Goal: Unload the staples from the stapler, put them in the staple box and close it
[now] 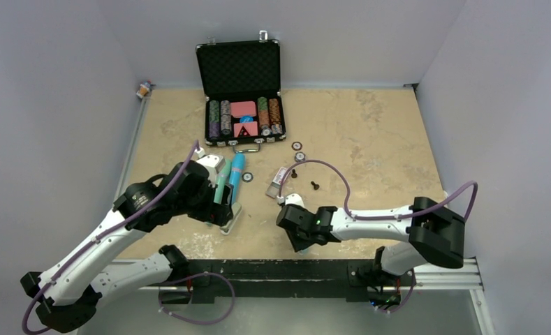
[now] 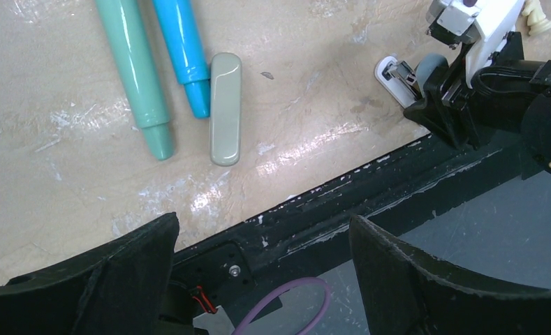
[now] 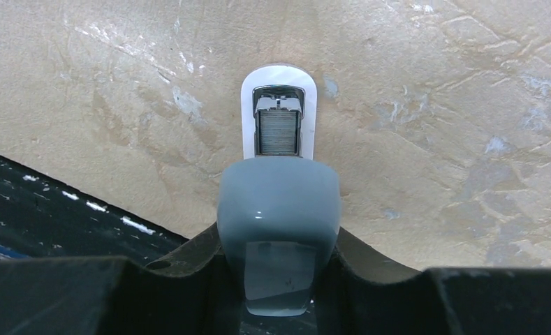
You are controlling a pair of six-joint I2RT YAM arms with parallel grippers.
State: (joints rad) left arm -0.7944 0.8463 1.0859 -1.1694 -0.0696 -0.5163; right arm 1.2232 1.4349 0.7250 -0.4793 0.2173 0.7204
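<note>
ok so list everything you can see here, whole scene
stapler: one, grey-blue top, white base, staples showing; near centre
teal marker: one, teal; near left
blue marker: one, blue; beside the teal one
oblong piece: one, beige; next to the markers
chip case: one, black, open; far centre, chips inside
loose chips: three, pale; in front of the case
small pieces: two, dark; centre
packet: one, white and pink; centre
small item: one; far left corner, too small to tell
left gripper: black, open, empty
right gripper: black, closed on the stapler
</note>
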